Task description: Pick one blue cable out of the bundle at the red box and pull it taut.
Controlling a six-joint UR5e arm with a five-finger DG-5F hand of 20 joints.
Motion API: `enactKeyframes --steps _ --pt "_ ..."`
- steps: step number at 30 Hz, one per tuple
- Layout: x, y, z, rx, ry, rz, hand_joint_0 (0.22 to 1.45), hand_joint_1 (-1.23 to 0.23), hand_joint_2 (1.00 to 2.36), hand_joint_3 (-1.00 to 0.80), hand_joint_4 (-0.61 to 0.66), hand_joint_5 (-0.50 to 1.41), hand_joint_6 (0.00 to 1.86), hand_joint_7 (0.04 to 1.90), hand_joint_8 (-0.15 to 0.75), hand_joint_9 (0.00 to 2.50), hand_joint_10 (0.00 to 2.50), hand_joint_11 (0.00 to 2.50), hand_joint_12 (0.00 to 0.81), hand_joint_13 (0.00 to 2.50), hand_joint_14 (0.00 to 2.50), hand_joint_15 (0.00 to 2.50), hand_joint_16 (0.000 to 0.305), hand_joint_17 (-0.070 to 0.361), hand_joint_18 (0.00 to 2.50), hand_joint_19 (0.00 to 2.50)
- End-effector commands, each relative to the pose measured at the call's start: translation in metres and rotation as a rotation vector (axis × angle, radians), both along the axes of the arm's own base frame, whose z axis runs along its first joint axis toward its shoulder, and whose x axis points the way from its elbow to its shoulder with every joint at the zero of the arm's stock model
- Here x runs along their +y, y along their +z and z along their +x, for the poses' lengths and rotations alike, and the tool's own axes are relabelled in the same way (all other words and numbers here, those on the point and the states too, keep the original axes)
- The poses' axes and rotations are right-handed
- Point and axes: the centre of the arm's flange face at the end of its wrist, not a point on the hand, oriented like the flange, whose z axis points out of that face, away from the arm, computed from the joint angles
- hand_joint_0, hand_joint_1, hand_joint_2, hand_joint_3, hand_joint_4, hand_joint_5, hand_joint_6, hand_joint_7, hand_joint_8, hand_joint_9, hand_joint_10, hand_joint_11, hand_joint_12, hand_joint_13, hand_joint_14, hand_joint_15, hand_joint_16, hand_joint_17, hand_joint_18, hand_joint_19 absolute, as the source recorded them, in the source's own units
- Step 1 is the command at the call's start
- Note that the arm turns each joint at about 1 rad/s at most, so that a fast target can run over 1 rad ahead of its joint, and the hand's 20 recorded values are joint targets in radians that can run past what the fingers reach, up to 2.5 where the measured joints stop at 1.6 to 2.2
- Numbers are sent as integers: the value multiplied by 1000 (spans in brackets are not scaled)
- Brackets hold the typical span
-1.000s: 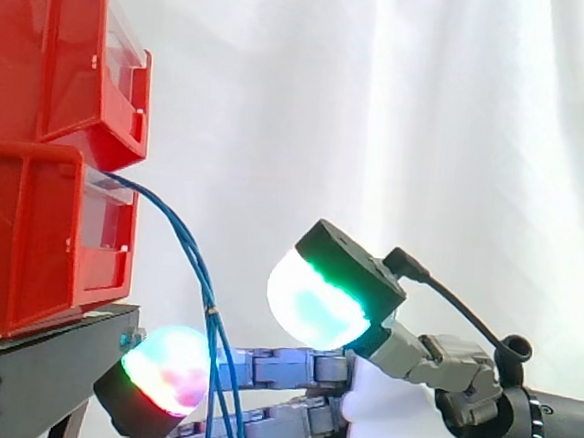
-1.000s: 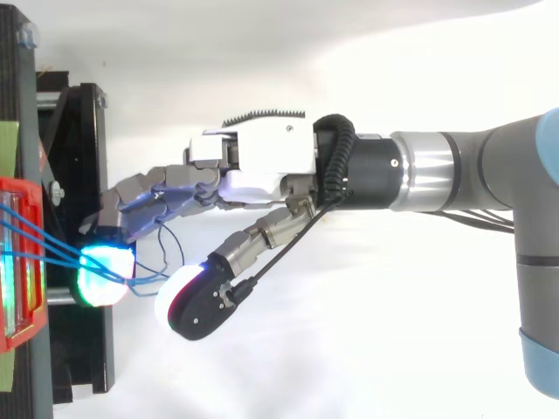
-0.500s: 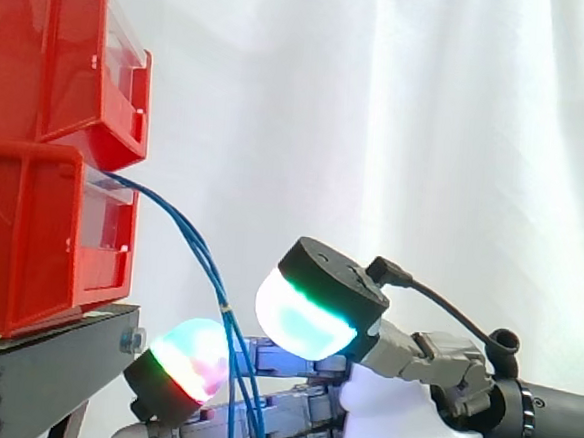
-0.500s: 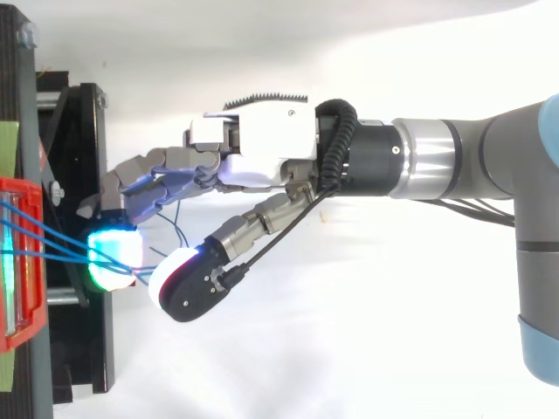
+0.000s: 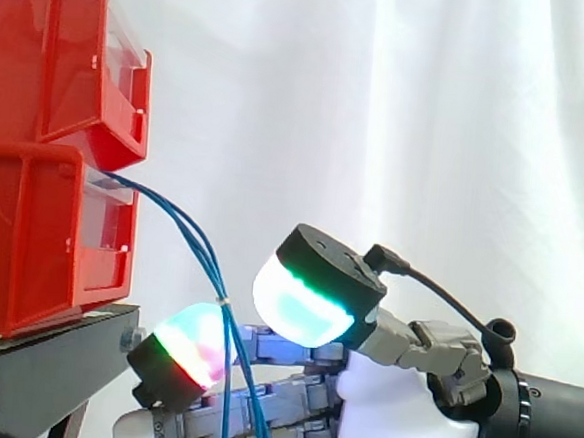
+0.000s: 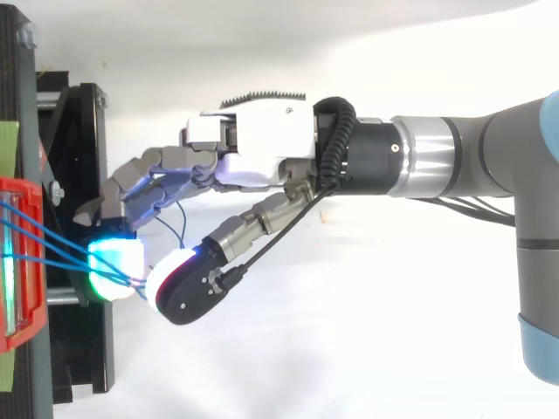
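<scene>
Pinch on cables; pull not begun.
Hand (image 6: 253, 157) fingers (image 6: 113, 266) and thumb curl round several slack blue cables (image 5: 186, 230) below red bin (image 5: 30, 241); one not singled out.

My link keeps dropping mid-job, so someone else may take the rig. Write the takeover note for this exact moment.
Hand: at the blue cables, just off the black stand. Neither view settles whether it grips any.
Cables: the bundle leaves the lower red box and droops in a curve down past the hand, so it is slack.
Done: the approach; the hand is at the bundle.
Left: single out one cable, confirm the grip, pull it taut.
</scene>
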Motion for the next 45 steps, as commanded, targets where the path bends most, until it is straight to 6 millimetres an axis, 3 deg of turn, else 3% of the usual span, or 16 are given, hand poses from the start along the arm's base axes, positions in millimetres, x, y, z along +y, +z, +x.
enactKeyframes --steps 1,17,19,21,26,37,45 --pt "1 4 2 -6 6 -1 613 -761 1009 -350 199 -157 761 909 333 612 5 240 351 350 4 115 56 126 267 135" --pt "4 6 2 6 23 -11 617 -762 1013 -80 150 -186 902 813 359 648 6 333 377 379 6 125 62 139 333 129" --pt "4 9 2 4 23 -11 627 -758 1012 -128 180 -188 904 789 356 648 6 333 374 380 4 127 61 137 328 131" --pt "5 10 3 2 25 -10 579 -782 1010 -321 190 -190 896 805 338 644 7 335 358 368 5 140 57 128 303 156" --pt "4 11 2 10 25 -11 533 -774 1000 -496 180 -182 868 828 356 667 7 348 371 375 5 142 59 134 314 160" --pt "5 12 1 13 25 -11 465 -873 1000 -500 226 -128 889 963 405 836 10 504 404 488 6 173 64 144 461 177" --pt "6 14 2 10 25 -11 585 -920 1000 -500 208 -122 897 1071 384 885 12 562 374 543 8 211 56 127 533 244"
